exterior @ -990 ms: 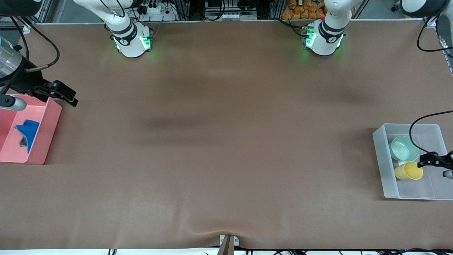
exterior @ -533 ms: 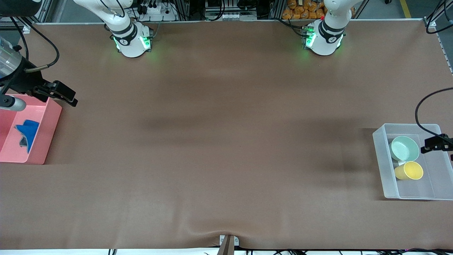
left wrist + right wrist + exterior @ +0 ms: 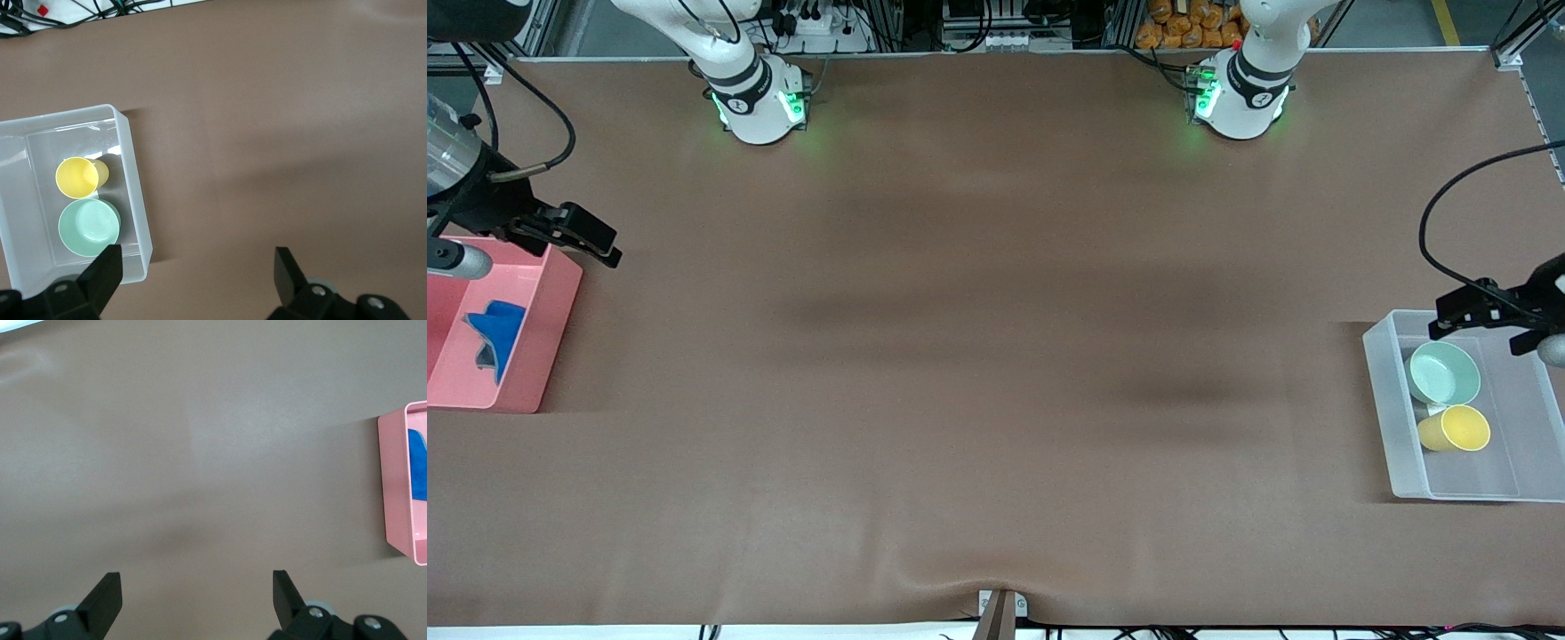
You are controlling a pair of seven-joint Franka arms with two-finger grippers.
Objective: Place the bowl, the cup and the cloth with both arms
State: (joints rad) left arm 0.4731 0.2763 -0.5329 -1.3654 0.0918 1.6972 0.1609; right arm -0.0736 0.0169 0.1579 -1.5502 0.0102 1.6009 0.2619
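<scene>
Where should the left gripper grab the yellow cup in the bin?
Probably the cup by its rim, from above. It stands in the clear bin, mouth up, bowl close beside it, so side room is tight.

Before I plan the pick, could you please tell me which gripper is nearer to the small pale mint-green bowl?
Left. The left gripper hangs open over the clear bin's edge beside the pale mint-green bowl; the right gripper waits open by the pink bin.

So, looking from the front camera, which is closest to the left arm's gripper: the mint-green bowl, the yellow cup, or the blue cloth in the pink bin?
1. Pale mint-green bowl, in the clear plastic bin, just below the left gripper.
2. Yellow cup, beside the bowl, nearer the camera.
3. Blue cloth, in the pink bin at the right arm's end.
</scene>
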